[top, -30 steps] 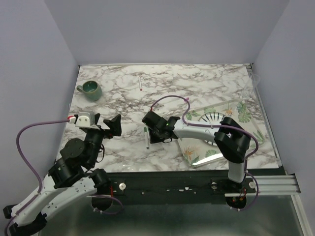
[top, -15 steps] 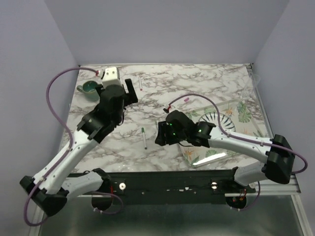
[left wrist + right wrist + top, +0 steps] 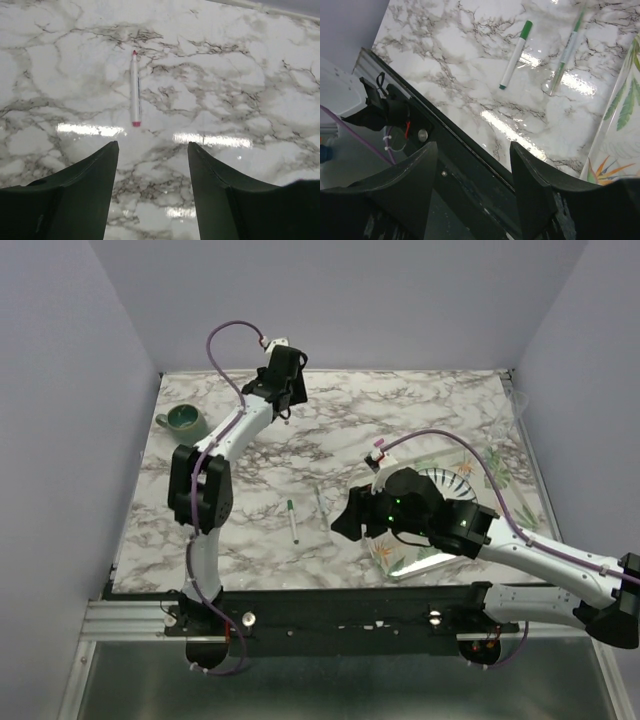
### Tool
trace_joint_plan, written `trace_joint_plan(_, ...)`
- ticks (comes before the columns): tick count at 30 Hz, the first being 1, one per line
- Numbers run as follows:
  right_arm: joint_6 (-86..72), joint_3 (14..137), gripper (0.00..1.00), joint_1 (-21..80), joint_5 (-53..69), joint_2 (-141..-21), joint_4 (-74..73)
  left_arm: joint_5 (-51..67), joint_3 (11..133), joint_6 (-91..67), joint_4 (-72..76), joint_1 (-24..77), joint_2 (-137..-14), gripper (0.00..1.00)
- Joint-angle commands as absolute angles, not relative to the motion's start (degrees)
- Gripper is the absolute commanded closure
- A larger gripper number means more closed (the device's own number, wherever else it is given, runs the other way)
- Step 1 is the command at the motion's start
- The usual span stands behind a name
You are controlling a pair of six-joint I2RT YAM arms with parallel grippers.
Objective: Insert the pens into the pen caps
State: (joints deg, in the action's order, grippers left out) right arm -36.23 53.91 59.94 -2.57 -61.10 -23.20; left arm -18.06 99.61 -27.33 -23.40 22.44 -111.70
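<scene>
A white pen with red ends (image 3: pixel 135 89) lies on the marble at the back of the table. My left gripper (image 3: pixel 152 145) hovers just short of it, open and empty; the top view shows this gripper (image 3: pixel 285 405) at the back, left of centre. A white pen (image 3: pixel 516 55) with a green cap (image 3: pixel 527 25) on one end lies near the front, also seen from above (image 3: pixel 292 521). A translucent pen (image 3: pixel 567 50) lies beside it. My right gripper (image 3: pixel 472 143) is open and empty over the table's near edge, right of both pens (image 3: pixel 345 523). A loose pink pen cap lies behind the tray.
A green mug (image 3: pixel 183 420) stands at the back left. A leaf-patterned tray (image 3: pixel 500 470) with a white plate (image 3: pixel 440 480) on it sits at the right, under my right arm. The black base rail (image 3: pixel 465 150) runs along the near edge.
My left arm swung from the near left to the back of the table, over the red-ended pen, its jaws narrowing a little. My right gripper drew back right from the green pen and opened wider.
</scene>
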Motion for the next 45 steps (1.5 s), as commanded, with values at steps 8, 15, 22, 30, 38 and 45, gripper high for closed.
trace_joint_plan(8, -32.9, 60.8, 0.33, 60.1, -4.6, -63.0, -26.2, -15.7, 127.9, -27.1, -31.8, 17.1, -139.5, 0.46)
trace_joint_plan(15, -32.9, 61.3, 0.34, 60.1, -6.1, -62.8, -25.8, -12.5, 131.5, -27.3, -31.8, 16.4, -145.5, 0.49)
trace_joint_plan(22, -31.6, 64.1, 0.34, 60.2, -7.2, -61.3, -27.2, -12.6, 130.8, -29.4, -34.2, 16.2, -148.4, 0.53)
trace_joint_plan(30, -31.5, 62.3, 0.34, 60.1, -9.7, -57.0, -26.6, -13.4, 129.1, -29.0, -35.5, 16.0, -148.2, 0.74)
trace_joint_plan(38, -32.5, 59.5, 0.34, 60.1, -9.3, -55.1, -25.0, -9.5, 114.6, -28.0, -32.9, 16.2, -139.1, 1.0)
trace_joint_plan(45, -37.8, 57.2, 0.34, 57.1, -11.2, -62.2, -21.2, -1.3, 83.3, -28.5, -20.5, 16.5, -111.8, 1.0)
